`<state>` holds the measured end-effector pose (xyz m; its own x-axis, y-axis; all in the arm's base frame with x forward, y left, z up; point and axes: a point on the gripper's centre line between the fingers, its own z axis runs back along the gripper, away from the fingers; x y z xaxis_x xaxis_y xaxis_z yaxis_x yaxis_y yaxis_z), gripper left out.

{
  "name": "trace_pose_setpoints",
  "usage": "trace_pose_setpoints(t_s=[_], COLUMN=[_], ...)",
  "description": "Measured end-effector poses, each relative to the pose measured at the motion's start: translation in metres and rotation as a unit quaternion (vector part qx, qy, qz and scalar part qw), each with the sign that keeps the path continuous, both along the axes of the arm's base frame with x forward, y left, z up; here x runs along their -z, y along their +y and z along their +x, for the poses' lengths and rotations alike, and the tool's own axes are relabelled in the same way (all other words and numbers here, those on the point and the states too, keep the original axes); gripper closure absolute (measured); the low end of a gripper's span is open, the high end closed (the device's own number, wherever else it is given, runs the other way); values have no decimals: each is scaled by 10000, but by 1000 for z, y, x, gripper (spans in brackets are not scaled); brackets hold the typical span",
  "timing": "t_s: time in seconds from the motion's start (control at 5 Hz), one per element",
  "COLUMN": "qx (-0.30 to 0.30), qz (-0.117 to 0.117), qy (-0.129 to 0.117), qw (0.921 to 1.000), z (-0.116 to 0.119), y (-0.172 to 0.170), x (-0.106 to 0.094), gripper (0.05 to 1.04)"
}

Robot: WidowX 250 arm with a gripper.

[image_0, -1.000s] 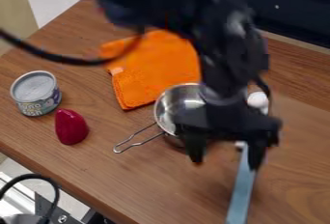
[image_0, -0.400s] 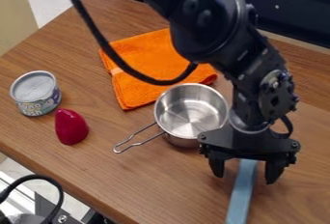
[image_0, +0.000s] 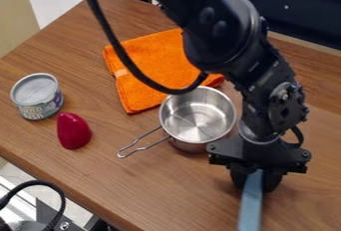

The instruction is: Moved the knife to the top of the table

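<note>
1. The arm (image_0: 230, 41) slants in from the top edge, its gripper (image_0: 255, 187) hanging down at lower right.
2. The fingers pinch the knife (image_0: 250, 207).
3. The knife extends to the bottom edge.

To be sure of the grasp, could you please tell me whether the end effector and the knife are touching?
Touching. The camera view shows the end effector closed on the knife, with a finger against each side.

A brown wood-grain table (image_0: 143, 187) spreads beneath and around the gripper (image_0: 255, 181). Beyond it runs a dark panel (image_0: 306, 15); well off to its upper left lies pale floor (image_0: 59, 1).
</note>
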<state>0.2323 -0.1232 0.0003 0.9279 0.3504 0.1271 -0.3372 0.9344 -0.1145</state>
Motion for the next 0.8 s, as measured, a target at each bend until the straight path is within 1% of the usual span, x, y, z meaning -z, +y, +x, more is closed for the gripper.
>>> trace_pose_setpoints(t_s=[0.2, 0.4, 0.6, 0.8], qx=[-16, -143, -443, -712], qz=[47, 56, -93, -237], qy=[-29, 196, 27, -259], qw=[10000, 9997, 9990, 9968], z=[6, 4, 21, 54], y=[-1, 0, -5, -11], x=[1, -2, -19, -40], gripper=[714, 714, 714, 714])
